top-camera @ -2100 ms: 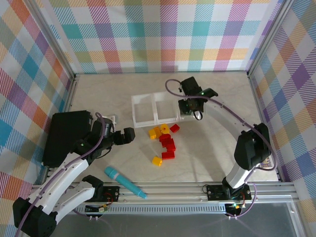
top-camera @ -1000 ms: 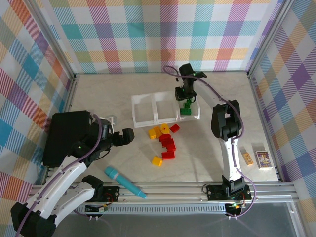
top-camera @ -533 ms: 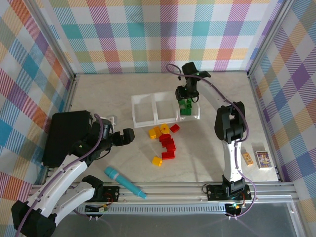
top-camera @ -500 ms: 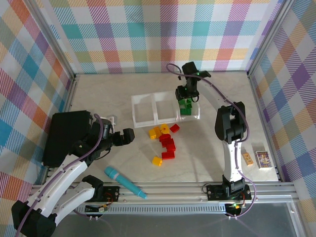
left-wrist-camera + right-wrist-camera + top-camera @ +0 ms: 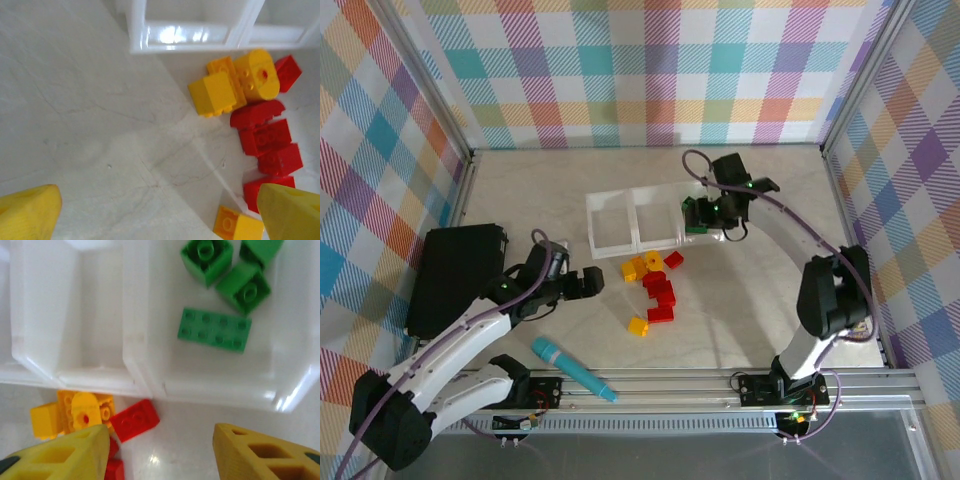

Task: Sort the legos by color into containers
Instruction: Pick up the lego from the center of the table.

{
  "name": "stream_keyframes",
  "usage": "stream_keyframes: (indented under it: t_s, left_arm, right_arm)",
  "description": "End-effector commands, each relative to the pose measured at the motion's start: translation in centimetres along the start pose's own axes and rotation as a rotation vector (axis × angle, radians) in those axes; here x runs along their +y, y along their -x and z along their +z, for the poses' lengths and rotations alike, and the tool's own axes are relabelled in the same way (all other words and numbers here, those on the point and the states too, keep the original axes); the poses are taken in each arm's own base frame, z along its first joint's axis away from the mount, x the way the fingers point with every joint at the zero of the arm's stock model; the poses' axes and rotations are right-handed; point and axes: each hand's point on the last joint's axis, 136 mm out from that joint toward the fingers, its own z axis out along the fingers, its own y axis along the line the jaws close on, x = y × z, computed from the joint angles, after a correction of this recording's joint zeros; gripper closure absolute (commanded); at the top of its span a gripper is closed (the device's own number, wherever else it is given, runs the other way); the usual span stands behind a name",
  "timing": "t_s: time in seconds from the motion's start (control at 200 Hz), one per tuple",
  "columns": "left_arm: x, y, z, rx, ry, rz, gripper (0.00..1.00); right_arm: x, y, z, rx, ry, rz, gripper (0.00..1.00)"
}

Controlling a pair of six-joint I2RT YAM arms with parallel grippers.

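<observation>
The right wrist view looks into the clear, white-rimmed plastic tray (image 5: 145, 375). Four green studded bricks (image 5: 215, 330) lie in its right-end compartment, and the right gripper (image 5: 160, 450) is spread wide and empty. The left wrist view shows red bricks (image 5: 267, 140) and yellow bricks (image 5: 235, 85) loose on the pale marbled table (image 5: 540, 190) by the tray's near edge. The left gripper (image 5: 157, 215) also gapes empty. Checked walls (image 5: 650, 70) surround the table. The right arm has swung rightward since half a second ago.

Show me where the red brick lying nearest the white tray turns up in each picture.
Top external: red brick near the centre, just below the tray.
Left wrist: red brick at the upper right edge.
Right wrist: red brick lower left of centre, under the tray wall.
Shared landmark: the rounded yellow brick beside it.
</observation>
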Motion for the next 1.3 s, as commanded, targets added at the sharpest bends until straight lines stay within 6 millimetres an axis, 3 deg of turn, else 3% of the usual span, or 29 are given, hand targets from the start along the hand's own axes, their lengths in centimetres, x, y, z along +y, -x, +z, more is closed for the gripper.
stream_keyframes:
  t_s: [0.0,0.105,0.235,0.33,0.525,0.75,0.815,0.95,1.05,1.295]
  left_arm:
    - [-1.4,0.4,0.8,-0.004,0.004,-0.018,0.00]
    - [-2.3,0.3,2.1,0.023,0.028,-0.011,0.00]
    - [-2.6,-0.1,3.6,0.063,0.087,-0.029,0.00]
    - [-3.0,-0.5,4.6,0.101,0.117,-0.060,0.00]
    - [-3.6,-0.4,6.1,0.134,0.172,-0.091,0.00]
    - [-3.5,0.5,7.7,0.129,0.266,-0.094,0.00]
    - [-4.2,0.6,8.5,0.158,0.271,-0.054,0.07]
    - [-5.5,1.2,10.0,0.182,0.310,-0.027,0.10]
    - [-6.5,1.6,10.8,0.175,0.302,-0.029,0.10]
    - [-6.6,1.5,12.2,0.176,0.316,-0.049,0.16]
  right_arm:
    - [0.6,-1.1,-1.7,-0.049,0.054,0.050,0.36]
    - [-0.3,-3.1,-3.3,-0.061,0.019,0.049,0.21]
    - [-1.1,-4.7,-5.1,-0.082,-0.011,0.019,0.15]
    - [-1.2,-5.5,-5.8,-0.100,-0.008,-0.019,0.00]
    - [-1.8,-6.7,-6.2,-0.109,-0.024,-0.096,0.01]
    - [-2.6,-5.7,-7.9,-0.203,-0.049,-0.057,0.01]
    - [-3.0,-5.5,-8.2,-0.218,-0.054,-0.047,0.01]
    - [-5.8,-5.7,-7.7,-0.186,-0.174,0.021,0.01]
    - [-6.1,-5.8,-7.2,-0.157,-0.174,0.039,0.01]
    - [-5.8,-5.9,-7.2,-0.166,-0.156,0.044,0.01]
